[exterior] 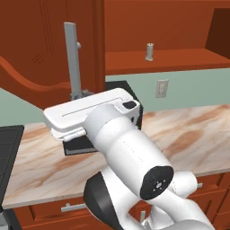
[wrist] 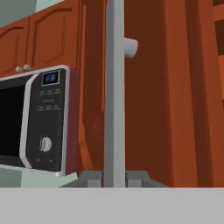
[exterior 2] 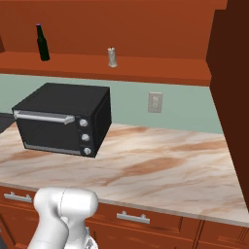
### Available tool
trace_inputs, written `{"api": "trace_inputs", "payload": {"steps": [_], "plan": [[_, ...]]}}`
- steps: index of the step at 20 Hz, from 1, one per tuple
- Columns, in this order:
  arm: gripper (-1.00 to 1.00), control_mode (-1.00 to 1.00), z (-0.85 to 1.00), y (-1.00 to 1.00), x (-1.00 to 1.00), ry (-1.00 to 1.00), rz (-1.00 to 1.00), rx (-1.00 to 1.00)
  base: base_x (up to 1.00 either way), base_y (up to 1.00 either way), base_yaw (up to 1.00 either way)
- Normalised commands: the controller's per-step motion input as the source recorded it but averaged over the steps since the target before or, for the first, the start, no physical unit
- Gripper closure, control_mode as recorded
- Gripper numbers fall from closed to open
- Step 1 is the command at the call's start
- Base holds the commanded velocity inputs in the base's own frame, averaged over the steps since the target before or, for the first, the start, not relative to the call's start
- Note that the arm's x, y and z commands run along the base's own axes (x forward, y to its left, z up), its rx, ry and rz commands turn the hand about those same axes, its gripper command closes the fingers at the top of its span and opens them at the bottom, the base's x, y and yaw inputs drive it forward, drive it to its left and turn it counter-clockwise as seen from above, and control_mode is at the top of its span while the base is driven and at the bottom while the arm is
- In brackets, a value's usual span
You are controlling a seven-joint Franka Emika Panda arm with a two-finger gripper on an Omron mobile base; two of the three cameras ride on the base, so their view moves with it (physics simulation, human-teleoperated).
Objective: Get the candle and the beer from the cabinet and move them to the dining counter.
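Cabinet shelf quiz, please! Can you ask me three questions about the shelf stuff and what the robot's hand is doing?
1. True or false: in the right base view, the beer stands to the left of the candle on the cabinet shelf.
2. Pick one: the gripper is shut on A) the candle, B) the grey bar handle of the cabinet door, C) the beer.
3. Fill in: the black toaster oven sits on the marbled ___.

Key: 1 true. 2 B. 3 counter.
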Motion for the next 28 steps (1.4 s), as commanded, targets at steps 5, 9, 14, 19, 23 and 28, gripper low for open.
{"api": "trace_inputs", "payload": {"steps": [5, 9, 14, 19, 23, 28], "plan": [[-1.00, -1.00, 0.00, 0.05, -0.29, 0.00, 0.03, 0.00, 0.00, 0.00, 0.00], [-1.00, -1.00, 0.00, -0.16, -0.67, 0.00, 0.02, 0.00, 0.00, 0.00, 0.00], [-1.00, -1.00, 0.00, -0.50, -0.93, 0.00, -0.02, 0.00, 0.00, 0.00, 0.00], [-1.00, -1.00, 0.00, -0.90, -0.71, 0.00, -0.02, 0.02, 0.00, 0.00, 0.00], [-1.00, -1.00, 0.06, -1.00, -0.13, 0.00, 0.00, 0.06, 0.00, 0.00, 0.00], [-1.00, -1.00, 0.16, -1.00, 0.09, 0.00, 0.02, 0.09, 0.00, 0.00, 0.00]]}}
